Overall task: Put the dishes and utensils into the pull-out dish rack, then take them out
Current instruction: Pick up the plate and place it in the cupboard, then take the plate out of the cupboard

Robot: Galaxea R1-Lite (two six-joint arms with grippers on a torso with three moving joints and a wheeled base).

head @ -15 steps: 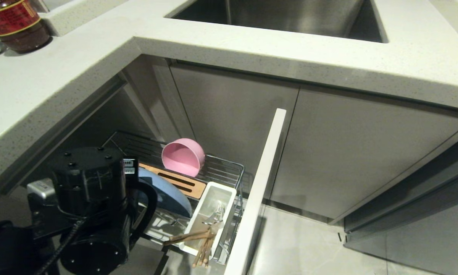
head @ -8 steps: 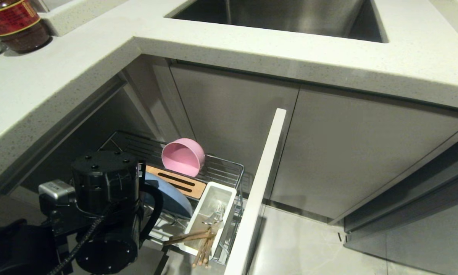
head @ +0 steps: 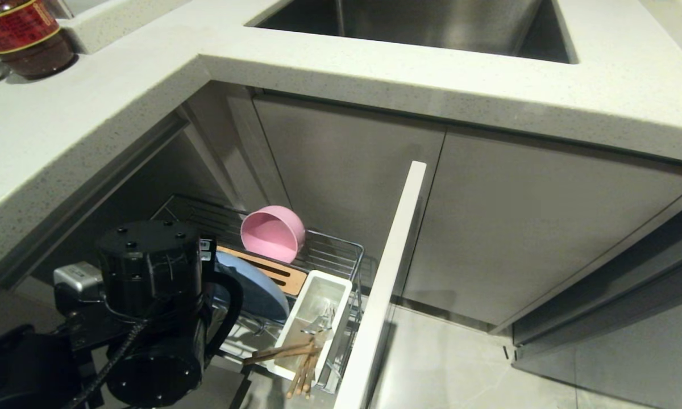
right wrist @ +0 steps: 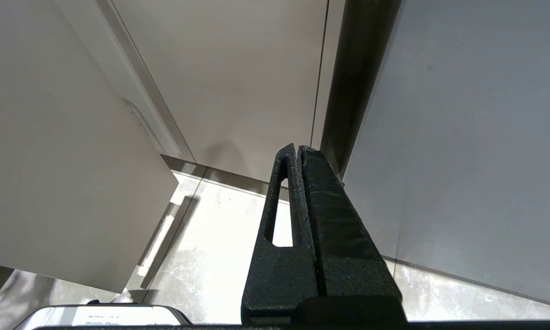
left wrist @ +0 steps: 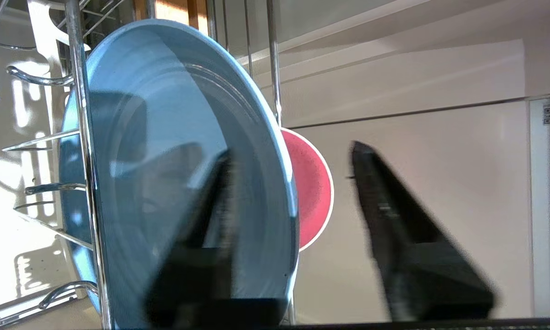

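Left tool (left wrist: 293, 174) released, fingers apart astride rim of blue plate (left wrist: 174, 160), which stands upright between pegs of pull-out dish rack (head: 341, 250). Pink bowl (head: 273, 233) behind it. Right tool (right wrist: 298, 151) clenched, parked by cabinets.

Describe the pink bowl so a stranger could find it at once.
Below the pale countertop, the pull-out dish rack stands open by its white front panel. At the rack's far end the pink bowl lies tipped on its side, beyond the wooden strip. It is the only pink, deep dish; the plate is blue and flat.
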